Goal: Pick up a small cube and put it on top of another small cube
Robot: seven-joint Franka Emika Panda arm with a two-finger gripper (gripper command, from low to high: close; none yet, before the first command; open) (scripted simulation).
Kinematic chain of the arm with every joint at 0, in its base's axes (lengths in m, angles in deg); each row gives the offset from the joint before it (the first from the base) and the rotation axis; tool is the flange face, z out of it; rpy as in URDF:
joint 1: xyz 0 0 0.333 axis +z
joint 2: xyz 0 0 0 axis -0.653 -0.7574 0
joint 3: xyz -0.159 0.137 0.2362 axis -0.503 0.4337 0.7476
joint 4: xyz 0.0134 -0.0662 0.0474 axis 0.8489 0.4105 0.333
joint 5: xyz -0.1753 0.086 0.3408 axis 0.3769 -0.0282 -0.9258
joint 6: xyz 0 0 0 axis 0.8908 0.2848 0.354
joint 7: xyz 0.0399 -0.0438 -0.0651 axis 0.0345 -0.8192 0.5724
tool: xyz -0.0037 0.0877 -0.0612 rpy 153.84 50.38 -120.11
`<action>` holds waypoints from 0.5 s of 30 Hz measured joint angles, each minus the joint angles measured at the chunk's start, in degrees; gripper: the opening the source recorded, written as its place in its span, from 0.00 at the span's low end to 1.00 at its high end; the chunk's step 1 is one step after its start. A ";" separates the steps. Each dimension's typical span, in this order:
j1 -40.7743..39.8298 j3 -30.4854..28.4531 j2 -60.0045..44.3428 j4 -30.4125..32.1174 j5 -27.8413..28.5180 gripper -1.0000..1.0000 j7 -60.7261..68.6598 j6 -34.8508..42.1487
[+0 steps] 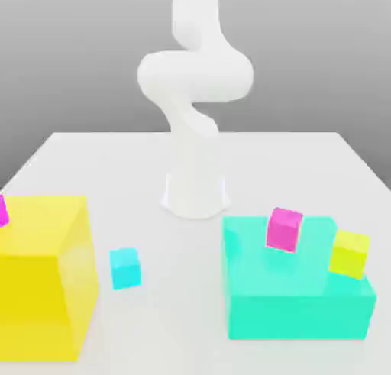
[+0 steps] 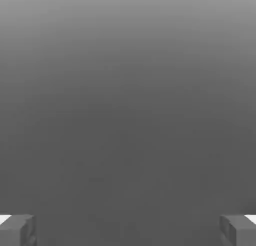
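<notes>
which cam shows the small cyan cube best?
Exterior view: the small plain cyan cube sits whole on the white table, between the large yellow block and the large cyan block. The hand view faces grey background past the open claw.

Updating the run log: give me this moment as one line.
gripper: open, holding nothing | small cyan cube: on table, unstacked | small magenta cube: on large cyan block

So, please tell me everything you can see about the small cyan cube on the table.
The small cyan cube is plain, with flat, smooth, evenly coloured faces; its top looks lighter than its sides. It sits flat and upright on the white table, alone, touching nothing else. It lies in the gap between the big yellow block, on the exterior view's left, and the big cyan block, nearer the yellow one. Nothing is stacked on it.
</notes>
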 joint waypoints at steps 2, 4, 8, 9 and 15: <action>-2.44 0.66 -3.44 3.36 -0.11 0.50 -3.89 -2.57; -4.81 0.82 -6.87 6.94 0.19 0.50 -8.17 -5.45; -9.95 1.34 -13.49 14.16 0.49 0.50 -16.51 -11.19; -11.25 1.46 -15.14 16.01 0.58 0.50 -18.64 -12.64; -19.76 1.26 -25.97 28.06 1.04 0.50 -32.65 -22.56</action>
